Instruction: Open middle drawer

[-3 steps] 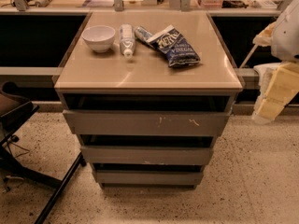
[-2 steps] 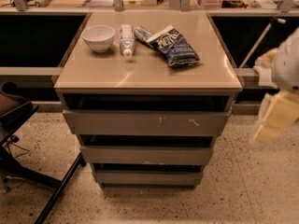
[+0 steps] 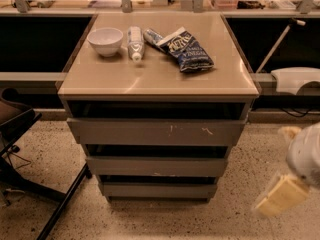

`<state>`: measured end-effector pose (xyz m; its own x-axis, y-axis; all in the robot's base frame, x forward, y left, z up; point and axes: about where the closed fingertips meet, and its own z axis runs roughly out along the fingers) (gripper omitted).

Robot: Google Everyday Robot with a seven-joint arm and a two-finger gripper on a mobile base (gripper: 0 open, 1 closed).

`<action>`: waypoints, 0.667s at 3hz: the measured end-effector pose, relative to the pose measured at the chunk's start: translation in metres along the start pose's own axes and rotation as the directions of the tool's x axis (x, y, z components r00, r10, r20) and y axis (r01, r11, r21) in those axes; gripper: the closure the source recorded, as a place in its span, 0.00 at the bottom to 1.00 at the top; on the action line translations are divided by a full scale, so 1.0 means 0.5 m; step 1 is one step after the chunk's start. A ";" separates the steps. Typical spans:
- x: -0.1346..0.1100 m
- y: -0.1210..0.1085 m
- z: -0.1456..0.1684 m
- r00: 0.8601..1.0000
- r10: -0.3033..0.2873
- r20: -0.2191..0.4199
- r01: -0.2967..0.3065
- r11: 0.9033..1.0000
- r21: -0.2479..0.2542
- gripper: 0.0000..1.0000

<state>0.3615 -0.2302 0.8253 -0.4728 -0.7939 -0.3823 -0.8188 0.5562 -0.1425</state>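
Observation:
A grey cabinet holds three handleless drawers. The middle drawer (image 3: 157, 166) has a plain grey front with a faint pale chip on its lower edge, and it looks closed. Above it is the top drawer (image 3: 156, 132), with white scratches on its front. Below it is the bottom drawer (image 3: 157, 189), the smallest-looking front. My gripper (image 3: 281, 195) is blurred at the lower right, to the right of the cabinet, about level with the bottom drawer and apart from all the fronts.
On the cabinet top (image 3: 150, 79) lie a white bowl (image 3: 105, 40), a plastic bottle (image 3: 135, 42) on its side and a blue snack bag (image 3: 186, 50). A black chair base (image 3: 30, 184) stands at the left. A white object (image 3: 296, 79) rests on the rail at the right.
My gripper and arm have moved down along the right side of the cabinet, to near the floor. The drawers have not moved.

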 end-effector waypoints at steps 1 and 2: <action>0.068 0.080 0.152 0.993 0.118 0.021 -0.116 0.990 -0.080 0.00; 0.116 0.131 0.206 0.991 0.136 -0.014 -0.137 0.984 -0.118 0.00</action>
<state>0.3140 -0.2147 0.6999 -0.5844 -0.7144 -0.3849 -0.7791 0.6266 0.0199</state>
